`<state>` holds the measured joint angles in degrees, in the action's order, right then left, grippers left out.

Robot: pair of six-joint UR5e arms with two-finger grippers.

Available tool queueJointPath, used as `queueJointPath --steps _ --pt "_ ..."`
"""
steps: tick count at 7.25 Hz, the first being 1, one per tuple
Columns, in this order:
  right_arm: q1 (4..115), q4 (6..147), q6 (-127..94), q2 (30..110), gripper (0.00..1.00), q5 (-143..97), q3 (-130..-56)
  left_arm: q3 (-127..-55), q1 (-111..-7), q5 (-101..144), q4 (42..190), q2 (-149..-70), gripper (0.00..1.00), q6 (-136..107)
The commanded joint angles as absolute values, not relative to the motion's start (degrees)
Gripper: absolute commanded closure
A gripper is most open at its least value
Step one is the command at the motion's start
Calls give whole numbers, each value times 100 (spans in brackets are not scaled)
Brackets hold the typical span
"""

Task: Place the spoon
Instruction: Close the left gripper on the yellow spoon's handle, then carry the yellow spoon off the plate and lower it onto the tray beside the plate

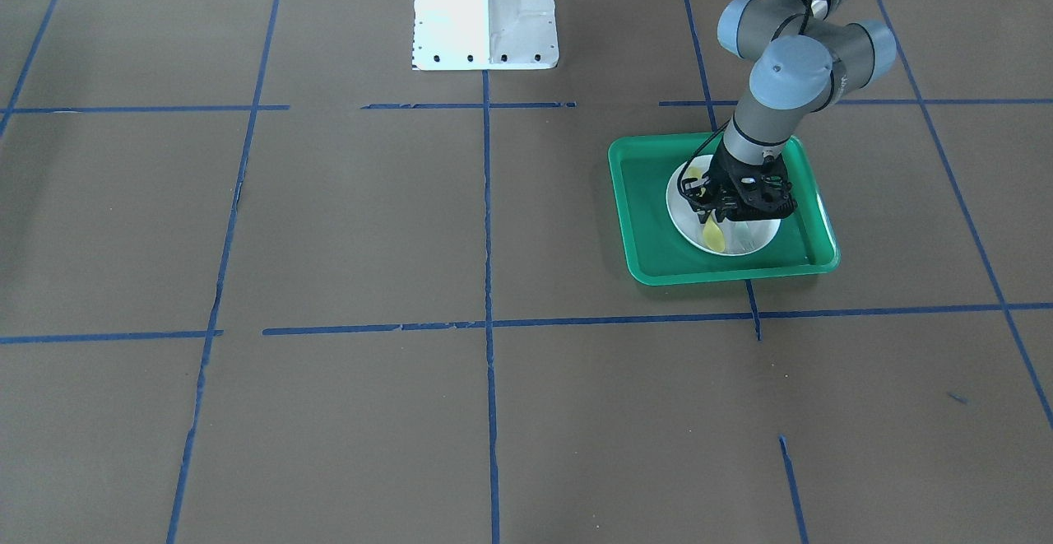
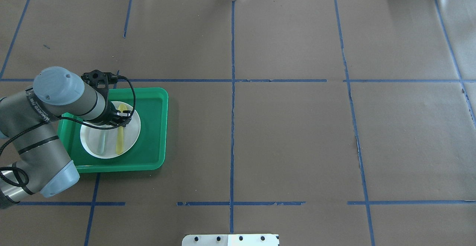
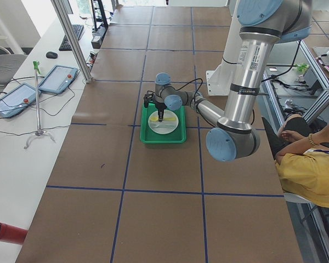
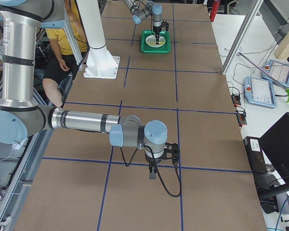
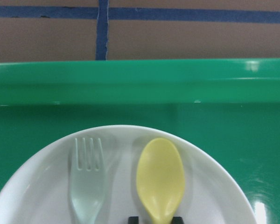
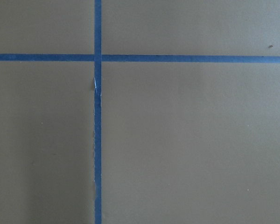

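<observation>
The pale-yellow spoon [image 5: 161,179] lies flat on the white plate [image 5: 210,186], to the right of a grey-green fork [image 5: 87,186]. The plate sits in a green tray [image 2: 152,127]. My left gripper [image 2: 119,117] is low over the plate, its fingertips close on either side of the spoon's neck [image 5: 155,219]. The spoon's handle [image 2: 119,141] points back toward the robot. My right gripper [image 4: 152,174] hangs over bare table far from the tray; I cannot tell whether it is open or shut.
The tray [image 1: 650,215] sits on brown paper marked with blue tape lines. The robot's white base [image 1: 485,17] stands at mid-table. A seated person [image 3: 312,164] is beside the table's edge.
</observation>
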<state>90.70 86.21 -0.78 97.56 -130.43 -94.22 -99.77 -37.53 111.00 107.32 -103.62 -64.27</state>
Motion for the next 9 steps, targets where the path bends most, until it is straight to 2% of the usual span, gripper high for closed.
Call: queueJointPath --steps 1,3,5,9 --pt "9070 8622 -79 9756 0 -13043 -9422 -10019 -3762 11101 10723 -10345 100 -6451" --pt "9070 8622 -79 9756 0 -13043 -9422 -10159 -3840 11101 10661 -10336 100 -6442" --pt "9070 8622 -79 9756 0 -13043 -9422 -10624 -3841 11083 10024 -10432 100 -6486" --pt "9070 8622 -79 9756 0 -13043 -9422 -10161 -3474 11039 9993 -11091 100 -7259"
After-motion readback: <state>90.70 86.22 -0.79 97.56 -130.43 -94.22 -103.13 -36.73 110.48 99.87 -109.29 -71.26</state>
